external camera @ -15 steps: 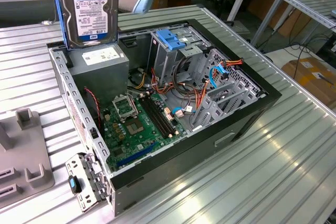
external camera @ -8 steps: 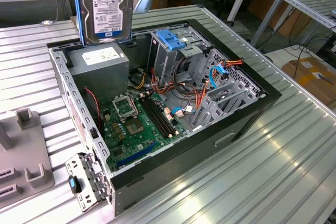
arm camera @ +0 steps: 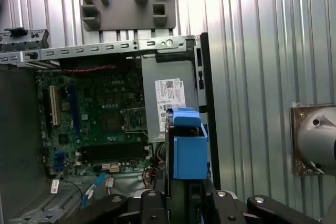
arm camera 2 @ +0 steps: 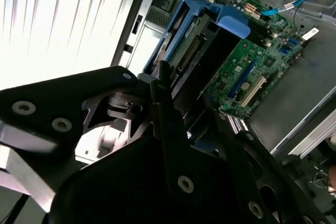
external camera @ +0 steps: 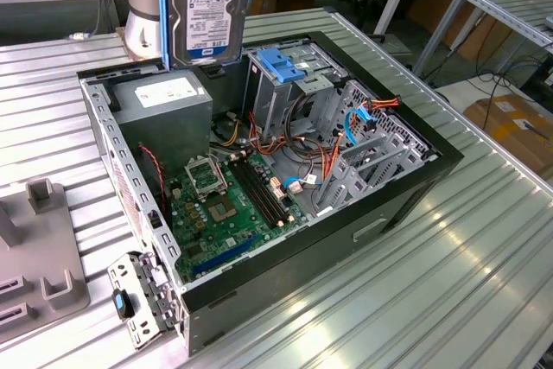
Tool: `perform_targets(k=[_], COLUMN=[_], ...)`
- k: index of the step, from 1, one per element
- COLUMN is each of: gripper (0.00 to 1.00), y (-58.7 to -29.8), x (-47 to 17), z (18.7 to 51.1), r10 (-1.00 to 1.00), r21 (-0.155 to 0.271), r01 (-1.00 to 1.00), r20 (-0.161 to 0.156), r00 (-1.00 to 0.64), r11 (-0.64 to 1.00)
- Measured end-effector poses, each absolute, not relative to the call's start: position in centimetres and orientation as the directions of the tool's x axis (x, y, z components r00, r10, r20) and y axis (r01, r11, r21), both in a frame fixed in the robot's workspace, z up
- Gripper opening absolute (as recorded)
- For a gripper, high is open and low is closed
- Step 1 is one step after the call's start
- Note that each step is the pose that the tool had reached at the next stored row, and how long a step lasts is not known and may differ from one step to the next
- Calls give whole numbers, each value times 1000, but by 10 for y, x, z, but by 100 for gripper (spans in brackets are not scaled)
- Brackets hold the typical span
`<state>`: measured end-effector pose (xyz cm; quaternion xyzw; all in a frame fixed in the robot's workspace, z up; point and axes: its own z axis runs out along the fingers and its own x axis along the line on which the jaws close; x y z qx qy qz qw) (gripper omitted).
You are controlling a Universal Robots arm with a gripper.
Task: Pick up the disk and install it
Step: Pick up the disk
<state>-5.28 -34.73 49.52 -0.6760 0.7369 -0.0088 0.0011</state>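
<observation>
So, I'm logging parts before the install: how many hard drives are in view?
1. The disk hangs upright in the gripper above the open computer case, near its power supply; more may be hidden in the drive cage.

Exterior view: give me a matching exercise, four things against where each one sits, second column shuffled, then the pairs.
1. disk
2. power supply
3. motherboard
4. grey fixture

A. flat on the floor of the computer case
B. on the table, outside the case, at the exterior view's left
C. upright in the air above the case
D. in a corner of the case, against its wall

Pairs: 1-C, 2-D, 3-A, 4-B.
</observation>
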Motion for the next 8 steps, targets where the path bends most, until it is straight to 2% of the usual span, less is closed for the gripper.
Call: perform_targets(k=[8], gripper=[35], y=[-347], x=[-6], z=[495], r10=[-996], r21=[-15], r01=[-996], r20=[10], r00=[-86], r11=[86])
